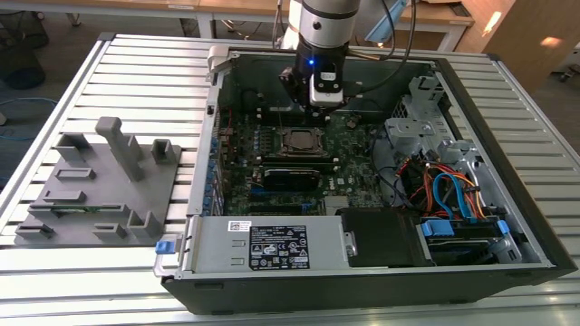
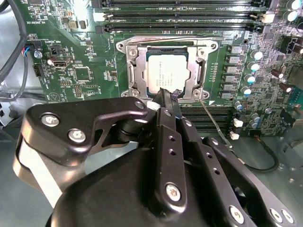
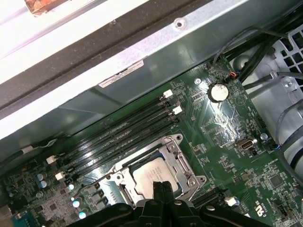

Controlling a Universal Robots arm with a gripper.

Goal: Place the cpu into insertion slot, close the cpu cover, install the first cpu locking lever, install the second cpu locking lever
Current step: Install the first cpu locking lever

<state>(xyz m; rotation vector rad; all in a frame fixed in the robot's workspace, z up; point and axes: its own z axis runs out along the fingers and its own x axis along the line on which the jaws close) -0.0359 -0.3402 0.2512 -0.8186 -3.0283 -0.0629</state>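
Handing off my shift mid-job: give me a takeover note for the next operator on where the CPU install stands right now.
Gripper: shut, with its tips at the edge of the cpu cover, right beside the cpu.
Cpu: seated in the insertion slot, with the cover lying flat over it.
Done: cpu placed, cover closed.
Left: the locking levers. One wire lever sticks out from the socket's side and looks unlatched. I cannot tell the state of the other.

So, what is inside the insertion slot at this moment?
The cpu lies in the insertion slot, its silver top showing through the cpu cover window. The gripper hides one edge; what is beneath the cpu cannot be seen.
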